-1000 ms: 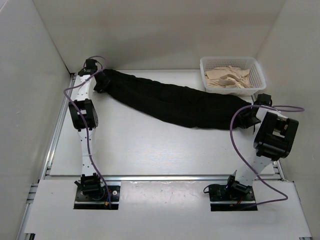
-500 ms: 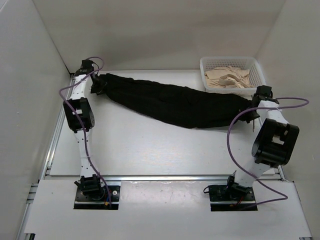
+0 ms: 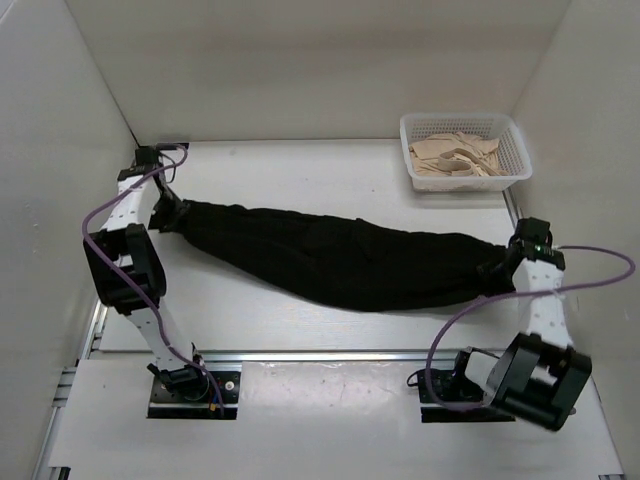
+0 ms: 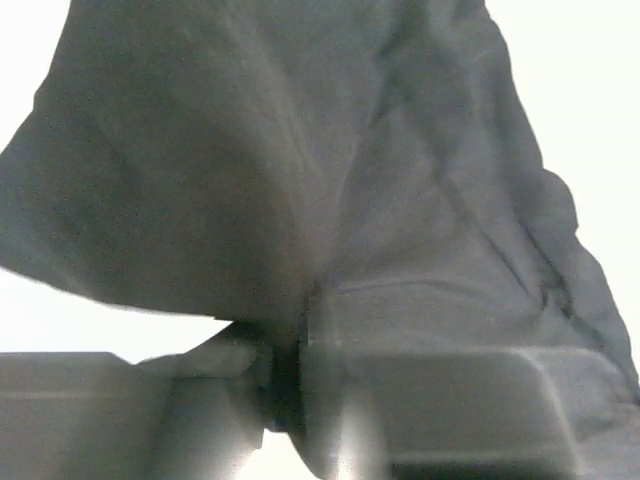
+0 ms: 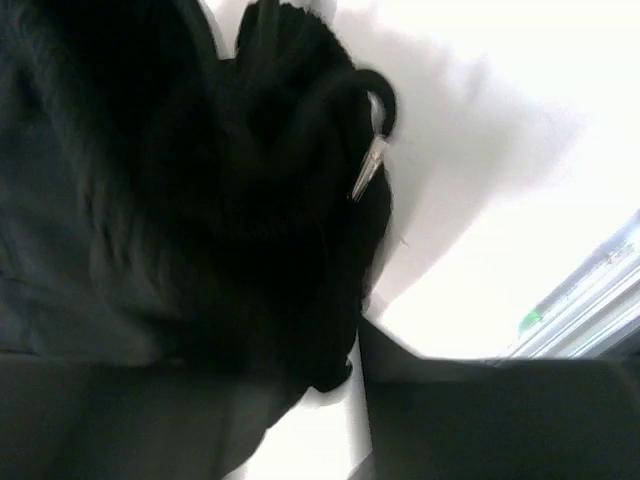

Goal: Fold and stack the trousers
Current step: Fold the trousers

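The black trousers (image 3: 340,258) lie stretched in a long band across the table, from the left side to the right side. My left gripper (image 3: 172,217) is shut on their left end; in the left wrist view the cloth (image 4: 300,180) fans out from between the closed fingers. My right gripper (image 3: 503,268) is shut on their right end. In the right wrist view the bunched black fabric (image 5: 200,200) sits against the fingers, with a drawstring and its metal tip (image 5: 365,170) hanging out.
A white basket (image 3: 512,160) holding beige garments (image 3: 455,158) stands at the back right corner. White walls close in the table on the left, back and right. The aluminium rail (image 3: 330,354) runs along the near edge.
Both grippers have pulled the trousers toward the near side of the table. The band now lies across the middle, away from the basket, and looks more stretched out.
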`<action>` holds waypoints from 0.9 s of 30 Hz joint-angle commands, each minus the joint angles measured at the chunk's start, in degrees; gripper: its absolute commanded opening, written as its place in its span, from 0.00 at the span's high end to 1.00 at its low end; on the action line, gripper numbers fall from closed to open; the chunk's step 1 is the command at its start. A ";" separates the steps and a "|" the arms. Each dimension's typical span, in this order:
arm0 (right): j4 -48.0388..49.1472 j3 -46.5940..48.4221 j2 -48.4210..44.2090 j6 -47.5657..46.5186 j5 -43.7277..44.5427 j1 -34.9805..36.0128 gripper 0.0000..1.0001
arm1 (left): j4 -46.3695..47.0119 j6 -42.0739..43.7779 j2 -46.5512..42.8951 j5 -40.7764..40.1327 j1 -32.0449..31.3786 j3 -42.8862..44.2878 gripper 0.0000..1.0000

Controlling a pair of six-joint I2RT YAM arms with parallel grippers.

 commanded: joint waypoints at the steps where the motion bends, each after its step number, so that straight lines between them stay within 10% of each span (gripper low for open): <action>1: -3.88 -2.83 -8.12 -3.68 1.52 -0.38 0.36 | -2.45 1.71 -7.54 -5.34 1.52 -5.53 0.59; 3: -5.02 -3.36 -12.15 -6.05 2.04 -0.38 0.05 | -5.69 2.41 -9.82 -7.35 2.05 -5.54 0.00; 9: -8.37 4.79 -14.99 -11.85 2.58 -0.38 0.02 | -9.93 4.95 -14.84 -5.97 3.19 5.15 0.00; 11: -6.80 6.39 -12.90 -12.82 1.70 0.15 0.25 | -8.10 6.27 -14.85 -4.03 1.79 6.84 0.09; 12: -5.48 6.39 -12.10 -14.65 -0.48 0.67 0.53 | -8.08 7.15 -13.80 -2.46 0.48 8.85 0.22; 15: -0.92 6.92 -7.01 -16.86 -3.49 0.68 0.84 | -10.52 7.77 -5.12 -2.44 -2.33 13.51 0.17; 27: 4.64 12.71 12.07 -16.78 -6.05 1.91 0.35 | -12.91 6.72 16.61 -7.36 -5.42 23.81 0.07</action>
